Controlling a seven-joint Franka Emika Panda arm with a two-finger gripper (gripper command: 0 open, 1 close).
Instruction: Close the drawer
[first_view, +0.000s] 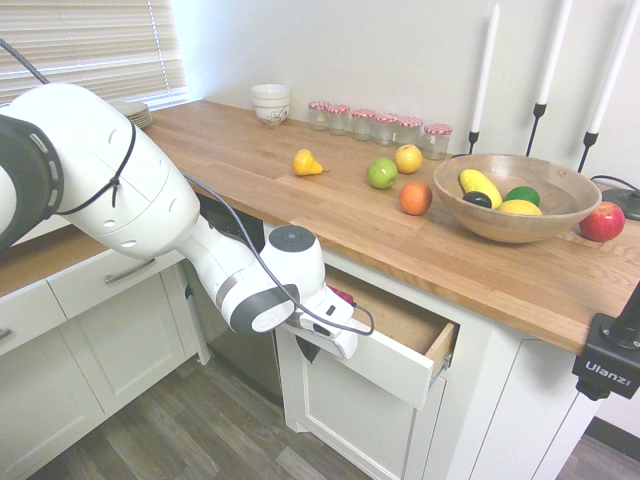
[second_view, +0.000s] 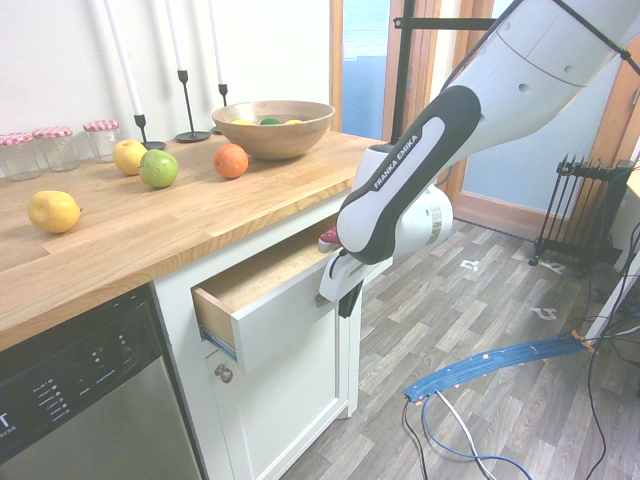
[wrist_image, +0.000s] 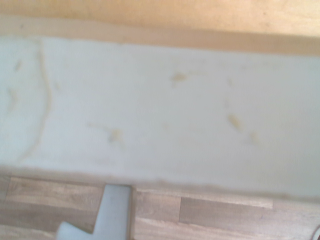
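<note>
Drawer (first_view: 385, 355) partly open under the wooden counter (first_view: 300, 200), white front panel standing out from the cabinet, brown wooden bottom showing inside. Gripper (second_view: 347, 297) pointing steeply down, fingers pressed together with nothing held, right at the outer face of the front panel (contact not certain from either side view). Wrist view: blurred white panel (wrist_image: 165, 110) fills most of the frame, wood-look floor (wrist_image: 225, 215) beyond

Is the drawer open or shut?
Open. The drawer sticks out from under the countertop, and you can see its wooden inside.
</note>
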